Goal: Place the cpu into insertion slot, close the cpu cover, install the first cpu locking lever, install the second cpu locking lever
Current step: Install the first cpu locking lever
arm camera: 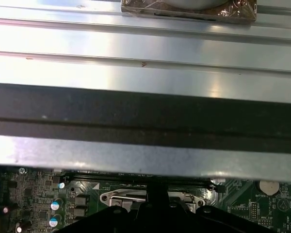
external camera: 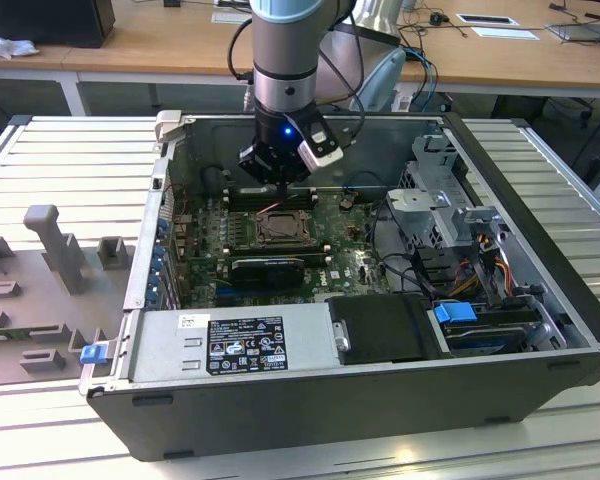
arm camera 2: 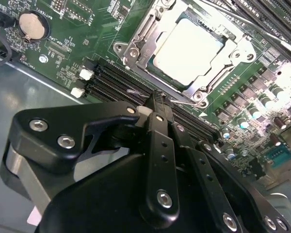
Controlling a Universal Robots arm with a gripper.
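Note:
The cpu (arm camera 2: 186, 51) lies flat in the insertion slot (external camera: 280, 228), its pale metal face showing through the window of the cpu cover (arm camera 2: 136, 41), which is folded down over it. My gripper (arm camera 2: 157, 99) is shut, its tip at the socket's edge beside the memory slots. A thin wire locking lever (arm camera 2: 138, 92) runs along that edge right at the fingertip; I cannot tell whether it is latched. In the exterior view the gripper (external camera: 280, 185) hangs just behind the socket. In the first wrist view the gripper (arm camera: 157, 187) is just in front of the cover's frame (arm camera: 116, 197).
The open computer case has a metal wall (arm camera: 145, 68) close behind the gripper. Black memory slots (arm camera 2: 116, 80) run beside the socket. A black card (external camera: 270, 268) and the power supply (external camera: 245, 340) lie in front, with a drive cage and cables (external camera: 450, 215) on the exterior view's right.

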